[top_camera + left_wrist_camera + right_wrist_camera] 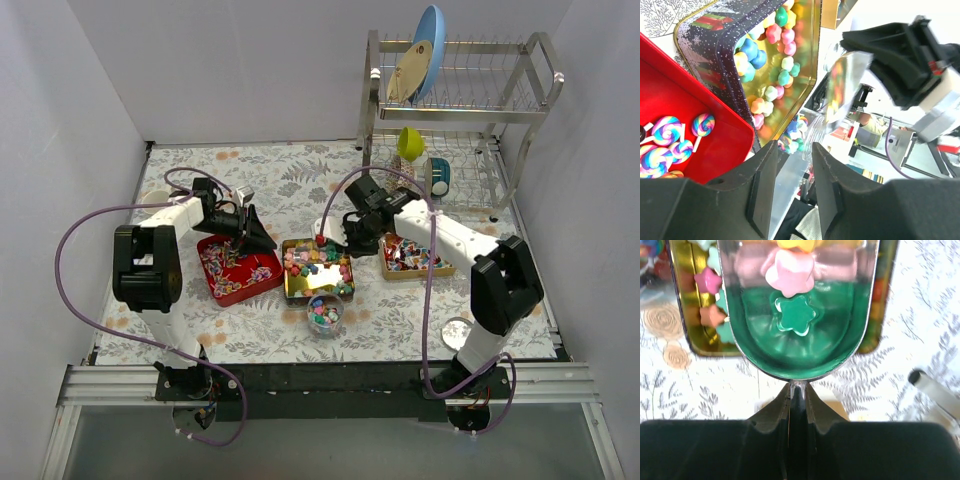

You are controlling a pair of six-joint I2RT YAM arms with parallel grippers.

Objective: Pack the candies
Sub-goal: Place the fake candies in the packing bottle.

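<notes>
The candies (318, 266), small pastel star and ball sweets, fill an open gold tin (288, 282) at the table's middle; they also show in the left wrist view (774, 60). A clear glass cup (325, 314) in front of the tin holds a few. My right gripper (796, 387) is shut on the handle of a metal scoop (800, 347), which holds a pink star (789, 271) and a green star (796, 314) over the gold tin's far right corner. My left gripper (792, 150) is open and empty, between the red tin (695, 95) and the gold tin.
The red tin (262, 285) on the left holds swirl lollipops (670, 135). A third tin (388, 272) of wrapped sweets lies to the right. A dish rack (455, 100) with plates stands at the back right. A metal leg of the dish rack stands by the right gripper.
</notes>
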